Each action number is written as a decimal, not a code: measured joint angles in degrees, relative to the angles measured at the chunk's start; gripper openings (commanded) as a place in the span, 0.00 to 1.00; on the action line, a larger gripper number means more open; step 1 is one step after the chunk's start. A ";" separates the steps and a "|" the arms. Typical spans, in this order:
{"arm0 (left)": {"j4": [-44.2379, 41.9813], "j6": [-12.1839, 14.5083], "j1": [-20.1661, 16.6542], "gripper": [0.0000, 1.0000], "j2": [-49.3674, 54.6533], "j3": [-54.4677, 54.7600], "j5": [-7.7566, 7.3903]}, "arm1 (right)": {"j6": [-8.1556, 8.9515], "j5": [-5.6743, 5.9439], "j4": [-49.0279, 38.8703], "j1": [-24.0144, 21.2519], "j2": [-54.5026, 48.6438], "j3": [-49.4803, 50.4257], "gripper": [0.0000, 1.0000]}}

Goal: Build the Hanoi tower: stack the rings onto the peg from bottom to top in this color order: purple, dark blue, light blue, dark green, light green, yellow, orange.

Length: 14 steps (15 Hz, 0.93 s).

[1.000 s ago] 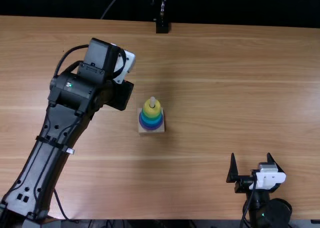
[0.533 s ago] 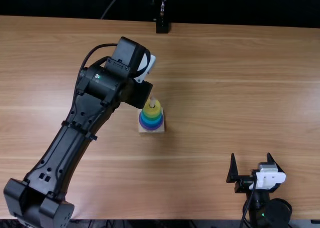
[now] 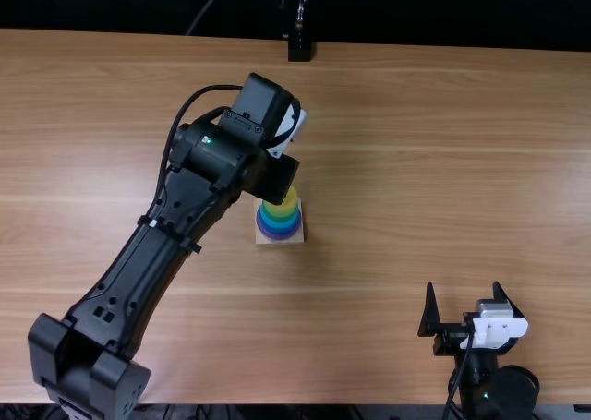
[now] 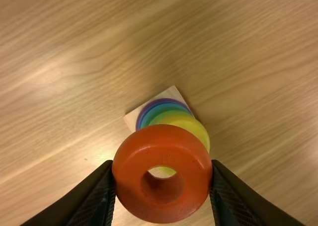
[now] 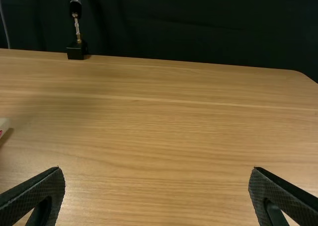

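One thick, glossy orange ring (image 4: 129, 176) sits pinched between the flat black fingers of the left gripper (image 3: 275, 178), partly covering the round yellow ring (image 4: 195, 128) in the left wrist view. That yellow ring tops the stack on a square, pale wooden base (image 3: 298, 239), with a purple ring (image 3: 280, 234) lowest; the black right gripper (image 3: 464, 289) is spread wide, well apart from it.
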<state>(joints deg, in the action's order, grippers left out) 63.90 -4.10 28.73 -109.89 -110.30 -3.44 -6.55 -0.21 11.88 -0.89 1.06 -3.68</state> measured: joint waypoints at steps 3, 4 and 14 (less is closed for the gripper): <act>-0.39 -1.64 0.96 0.00 -0.24 0.00 -0.02 | -0.02 0.00 -0.02 -0.02 0.00 0.00 1.00; -0.33 -2.12 1.20 0.00 -0.24 0.00 0.04 | -0.02 0.00 0.00 0.00 0.00 0.00 1.00; 0.15 -2.84 2.47 0.00 -0.24 0.00 0.09 | 0.00 0.00 -0.02 -0.02 0.00 0.00 1.00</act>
<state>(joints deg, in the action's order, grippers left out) 64.05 -6.94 31.20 -110.13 -110.30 -3.36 -6.55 -0.21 11.86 -0.91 1.06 -3.68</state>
